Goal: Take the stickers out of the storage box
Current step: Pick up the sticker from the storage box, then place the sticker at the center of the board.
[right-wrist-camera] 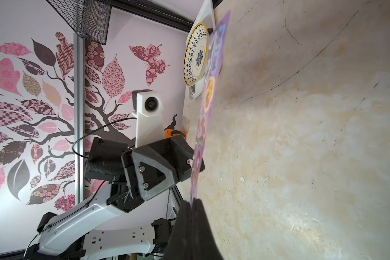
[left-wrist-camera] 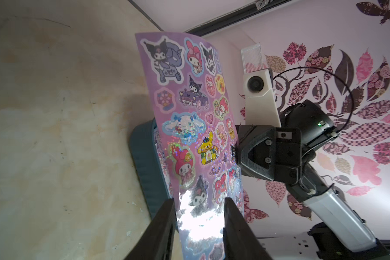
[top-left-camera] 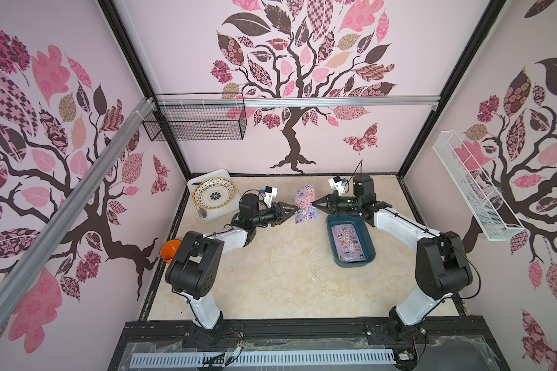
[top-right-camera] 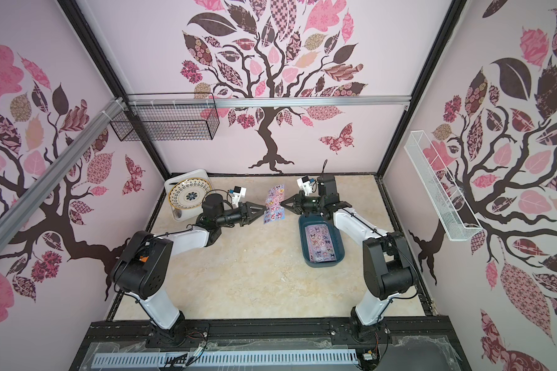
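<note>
Hanging between the arms in both top views, one sticker sheet (top-left-camera: 306, 205) is seen outside the storage box (top-left-camera: 331, 234), its long axis crossing the grippers' line. In the left wrist view the left gripper (left-wrist-camera: 199, 200) is shown parted around one edge; in the right wrist view the right gripper (right-wrist-camera: 193, 201) is clamped on the opposite edge.

Left arm (top-left-camera: 229, 236) reaching inward, jaws parted; right arm (top-left-camera: 399, 225) reaching inward, jaws pinched shut, tips facing

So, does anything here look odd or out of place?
One sticker sheet is held in mid-air, slightly bowed, pinched at one edge by the right gripper; other sheets lie flat in the storage box. Nothing spilled or damaged.
</note>
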Motion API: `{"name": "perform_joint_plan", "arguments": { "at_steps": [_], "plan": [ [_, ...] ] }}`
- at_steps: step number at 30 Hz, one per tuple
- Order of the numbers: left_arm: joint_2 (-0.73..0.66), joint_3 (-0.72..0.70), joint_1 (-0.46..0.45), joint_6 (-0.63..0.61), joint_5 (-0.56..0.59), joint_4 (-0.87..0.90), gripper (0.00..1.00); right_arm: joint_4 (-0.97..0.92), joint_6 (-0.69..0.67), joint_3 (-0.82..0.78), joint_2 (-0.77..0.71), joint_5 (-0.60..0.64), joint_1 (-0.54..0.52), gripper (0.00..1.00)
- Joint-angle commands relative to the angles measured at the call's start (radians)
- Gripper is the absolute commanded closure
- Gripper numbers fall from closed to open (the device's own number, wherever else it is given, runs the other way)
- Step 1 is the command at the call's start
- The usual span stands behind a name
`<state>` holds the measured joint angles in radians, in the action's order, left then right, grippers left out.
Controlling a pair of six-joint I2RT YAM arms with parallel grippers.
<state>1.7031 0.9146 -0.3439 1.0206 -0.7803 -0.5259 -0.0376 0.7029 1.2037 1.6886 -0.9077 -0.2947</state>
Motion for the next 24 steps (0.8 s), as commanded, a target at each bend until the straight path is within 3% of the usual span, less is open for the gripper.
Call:
{"name": "perform_joint_plan", "arguments": {
  "at_steps": [1,6,10,17,24],
  "plan": [
    [-0.097,-0.025,0.048,-0.191,0.186,0.321,0.53,-0.077,-0.064,0.078,0.072,0.060,-0.045,1.00],
    [-0.299,-0.174,0.107,-0.204,0.383,0.397,0.52,-0.045,-0.023,0.197,0.241,0.125,-0.138,1.00],
    [-0.443,-0.223,0.139,-0.254,0.478,0.483,0.50,0.008,0.054,0.383,0.423,0.145,-0.224,1.00],
    [-0.487,-0.225,0.156,-0.291,0.456,0.553,0.49,0.067,0.216,0.741,0.738,0.188,-0.326,1.00],
    [-0.491,-0.217,0.156,-0.330,0.431,0.582,0.49,-0.027,0.187,0.825,0.875,0.333,-0.330,1.00]
  ]
}}
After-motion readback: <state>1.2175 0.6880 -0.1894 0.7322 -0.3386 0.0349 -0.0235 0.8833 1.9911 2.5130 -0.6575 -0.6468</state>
